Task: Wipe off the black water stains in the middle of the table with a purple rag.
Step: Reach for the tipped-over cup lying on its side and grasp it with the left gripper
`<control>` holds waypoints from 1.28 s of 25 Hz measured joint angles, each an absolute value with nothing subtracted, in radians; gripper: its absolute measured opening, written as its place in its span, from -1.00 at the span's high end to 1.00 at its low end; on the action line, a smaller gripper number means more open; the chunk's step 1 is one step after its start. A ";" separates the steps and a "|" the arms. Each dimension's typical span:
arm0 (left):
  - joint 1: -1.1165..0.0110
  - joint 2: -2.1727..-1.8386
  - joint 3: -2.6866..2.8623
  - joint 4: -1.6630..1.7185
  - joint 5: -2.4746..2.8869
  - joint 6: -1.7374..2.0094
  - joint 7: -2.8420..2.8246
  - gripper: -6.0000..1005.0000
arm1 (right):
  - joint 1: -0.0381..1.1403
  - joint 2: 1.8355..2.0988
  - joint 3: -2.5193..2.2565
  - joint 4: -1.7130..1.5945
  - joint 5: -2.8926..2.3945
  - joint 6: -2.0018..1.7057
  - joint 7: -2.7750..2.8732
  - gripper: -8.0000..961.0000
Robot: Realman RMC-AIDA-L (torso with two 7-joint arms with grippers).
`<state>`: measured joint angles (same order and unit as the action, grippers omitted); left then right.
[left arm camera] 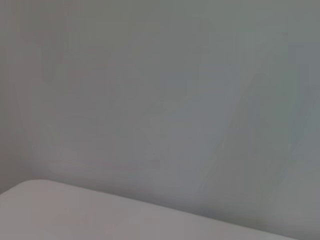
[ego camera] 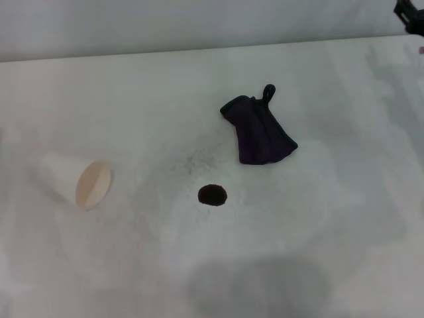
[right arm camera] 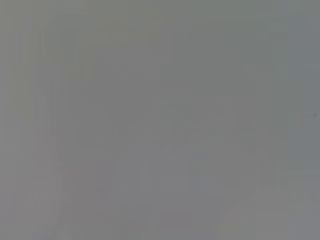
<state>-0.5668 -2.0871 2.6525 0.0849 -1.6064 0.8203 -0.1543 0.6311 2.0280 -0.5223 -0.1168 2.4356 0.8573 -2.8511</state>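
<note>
The purple rag (ego camera: 259,132) lies crumpled on the white table (ego camera: 318,238), right of centre, with its little loop pointing to the far side. The black water stain (ego camera: 212,195) is a small round blot on the table, a little nearer and to the left of the rag, apart from it. Part of my right gripper (ego camera: 412,16) shows as a dark shape at the far right corner, well away from the rag. My left gripper is out of view. The wrist views show only grey wall and a strip of table (left arm camera: 60,215).
A white paper cup (ego camera: 79,181) lies on its side at the left of the table, mouth facing right. A faint grey speckled smudge (ego camera: 192,159) sits just beyond the stain. The table's far edge meets a grey wall.
</note>
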 joint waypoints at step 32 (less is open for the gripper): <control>-0.488 -2.079 2.655 0.151 -1.454 1.161 -0.166 -0.72 | 0.578 2.023 -0.520 -0.112 2.438 1.046 -2.859 -0.75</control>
